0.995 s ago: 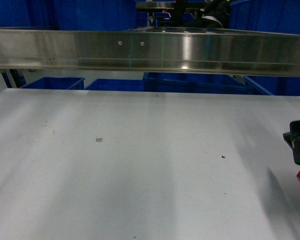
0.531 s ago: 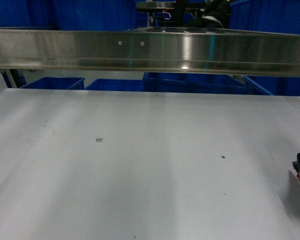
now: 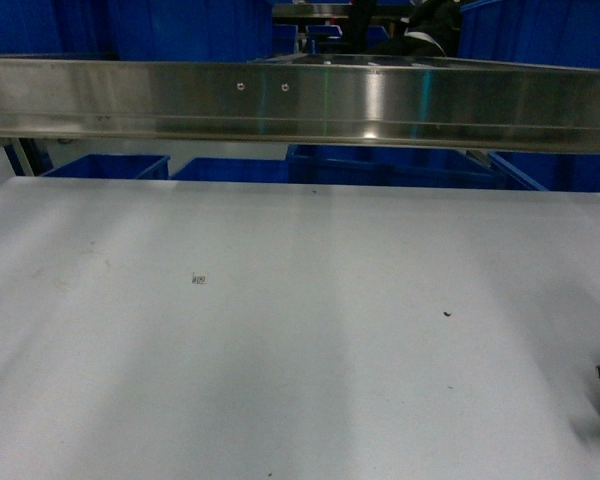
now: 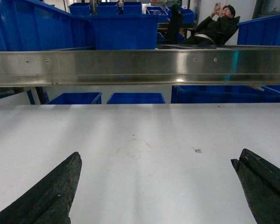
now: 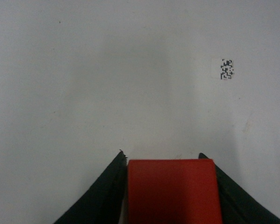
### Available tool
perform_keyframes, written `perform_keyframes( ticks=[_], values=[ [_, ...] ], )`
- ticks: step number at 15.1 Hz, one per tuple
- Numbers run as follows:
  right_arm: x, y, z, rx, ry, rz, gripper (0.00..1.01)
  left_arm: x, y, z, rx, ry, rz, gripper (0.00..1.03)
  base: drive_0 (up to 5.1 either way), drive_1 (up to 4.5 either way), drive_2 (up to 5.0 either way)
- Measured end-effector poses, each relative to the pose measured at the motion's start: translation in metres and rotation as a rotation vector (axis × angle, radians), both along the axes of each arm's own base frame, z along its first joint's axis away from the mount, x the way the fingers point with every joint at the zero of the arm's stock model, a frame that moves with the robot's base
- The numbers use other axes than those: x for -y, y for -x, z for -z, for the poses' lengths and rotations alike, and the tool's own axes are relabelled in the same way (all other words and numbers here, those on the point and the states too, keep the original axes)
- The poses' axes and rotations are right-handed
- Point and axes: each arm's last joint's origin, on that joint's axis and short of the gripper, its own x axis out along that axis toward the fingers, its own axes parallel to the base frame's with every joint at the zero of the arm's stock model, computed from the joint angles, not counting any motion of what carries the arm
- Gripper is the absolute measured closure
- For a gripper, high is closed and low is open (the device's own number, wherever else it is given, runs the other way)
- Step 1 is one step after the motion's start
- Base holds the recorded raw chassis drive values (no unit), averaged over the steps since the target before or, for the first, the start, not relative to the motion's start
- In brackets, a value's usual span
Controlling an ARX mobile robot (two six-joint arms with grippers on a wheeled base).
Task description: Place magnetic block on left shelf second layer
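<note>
**Block in hand, carry to the shelf ahead**

We hold the red magnetic block (image 5: 172,189) clamped between the right gripper (image 5: 170,186) fingers, above the white tabletop (image 5: 107,84). Our left gripper (image 4: 156,186) hangs spread and empty. Next we judge: lift and swing leftward toward the blue bins (image 4: 126,30) beyond the steel rail (image 4: 140,67).

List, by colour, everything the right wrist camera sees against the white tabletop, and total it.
Red: 1, the magnetic block
Black: 2, the right gripper's fingers
Black-and-white: 1, the code sticker
Total: 4
</note>
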Motion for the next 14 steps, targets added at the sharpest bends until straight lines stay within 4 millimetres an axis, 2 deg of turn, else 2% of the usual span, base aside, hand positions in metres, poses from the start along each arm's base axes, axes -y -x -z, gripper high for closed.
perform_keyframes(
  ticks=[1, 2, 3, 4, 5, 7, 9, 11, 14],
  values=[
    [-0.003, 0.006, -0.005, 0.003, -0.007, -0.006, 0.66, 0.0, 0.0, 0.0, 0.0, 0.0, 0.0, 0.05, 0.0, 0.0, 0.0],
    [-0.006, 0.011, -0.016, 0.028, -0.018, -0.008, 0.68, 0.0, 0.0, 0.0, 0.0, 0.0, 0.0, 0.05, 0.0, 0.0, 0.0],
    [-0.009, 0.018, -0.033, 0.084, -0.026, -0.01, 0.68, 0.0, 0.0, 0.0, 0.0, 0.0, 0.0, 0.05, 0.0, 0.0, 0.0],
    [-0.014, 0.031, -0.06, 0.169, -0.037, -0.012, 0.68, 0.0, 0.0, 0.0, 0.0, 0.0, 0.0, 0.05, 0.0, 0.0, 0.0],
    [-0.022, 0.05, -0.078, 0.206, -0.063, -0.026, 0.68, 0.0, 0.0, 0.0, 0.0, 0.0, 0.0, 0.05, 0.0, 0.0, 0.0],
    [-0.039, 0.097, -0.098, 0.232, -0.093, -0.064, 0.68, 0.0, 0.0, 0.0, 0.0, 0.0, 0.0, 0.05, 0.0, 0.0, 0.0],
    [-0.039, 0.123, -0.123, 0.337, -0.113, -0.051, 0.68, 0.0, 0.0, 0.0, 0.0, 0.0, 0.0, 0.05, 0.0, 0.0, 0.0],
    [-0.029, 0.133, -0.138, 0.424, -0.123, -0.017, 0.68, 0.0, 0.0, 0.0, 0.0, 0.0, 0.0, 0.05, 0.0, 0.0, 0.0],
    [-0.025, 0.129, -0.133, 0.401, -0.127, -0.016, 0.68, 0.0, 0.0, 0.0, 0.0, 0.0, 0.0, 0.05, 0.0, 0.0, 0.0]
  ],
)
